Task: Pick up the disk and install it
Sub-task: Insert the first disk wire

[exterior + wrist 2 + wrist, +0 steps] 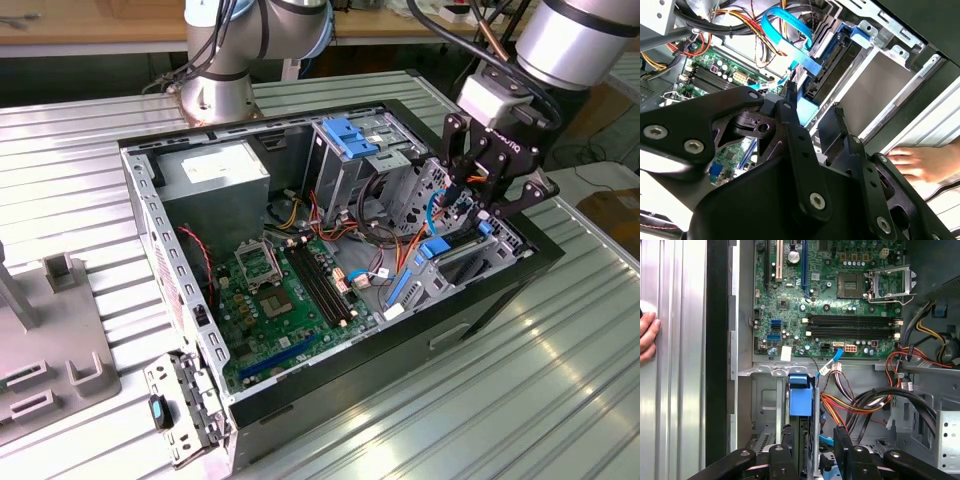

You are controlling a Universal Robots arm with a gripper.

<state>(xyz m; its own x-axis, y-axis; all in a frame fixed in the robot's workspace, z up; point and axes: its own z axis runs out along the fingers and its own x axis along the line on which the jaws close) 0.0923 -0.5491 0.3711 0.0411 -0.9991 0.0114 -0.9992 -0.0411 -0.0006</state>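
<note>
Closing now could pinch the blue cable [790,30] just beside the disk [826,69], which sits in the drive bay [887,82] at the exterior view's right; your gripper [488,205] hangs over it, jaws open.

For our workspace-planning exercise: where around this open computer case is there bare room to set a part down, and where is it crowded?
Bare: the ribbed table on the exterior view's right of the case; also the strip between case and grey fixture. Crowded: the drive-bay corner, cables under the end effector.
</note>
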